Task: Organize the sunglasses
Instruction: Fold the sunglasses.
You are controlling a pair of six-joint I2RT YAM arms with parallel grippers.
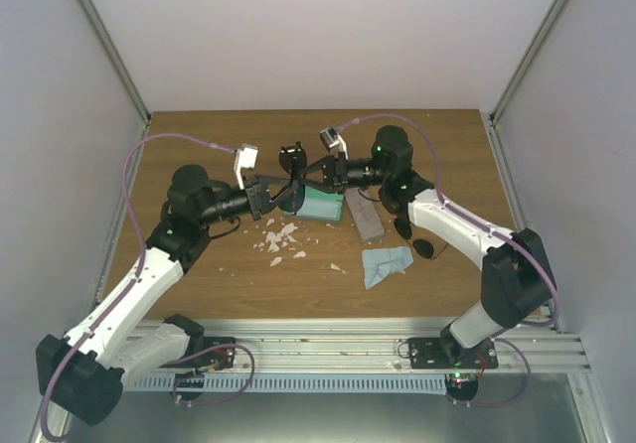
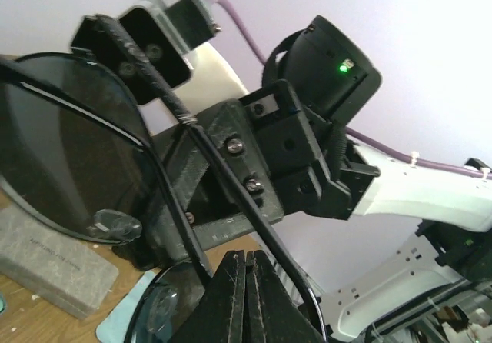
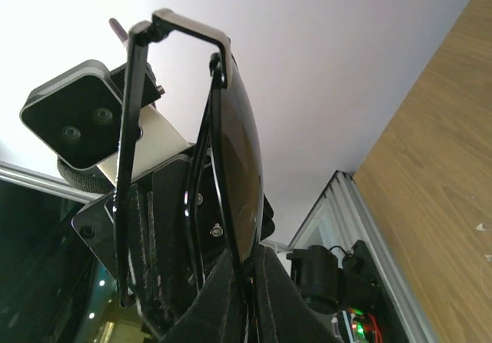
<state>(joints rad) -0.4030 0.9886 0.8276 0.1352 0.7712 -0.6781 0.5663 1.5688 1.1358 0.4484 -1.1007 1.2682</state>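
Sunglasses (image 3: 242,166) between left hand (image 2: 246,285), right hand (image 3: 250,274)

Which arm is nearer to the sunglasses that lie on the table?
Right. The right arm runs just beside the sunglasses on the table, its white link along their right side in the top view. The left arm reaches in from the opposite side, beyond the grey case.

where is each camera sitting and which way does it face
Top external: above and behind the robot, looking down at the table; left arm and right arm show whole.
Left wrist: on the left arm, facing along the left gripper toward the right arm.
Right wrist: on the right arm, facing up past the right gripper toward the wall.
Shared: both wrist views show the dark sunglasses close up.
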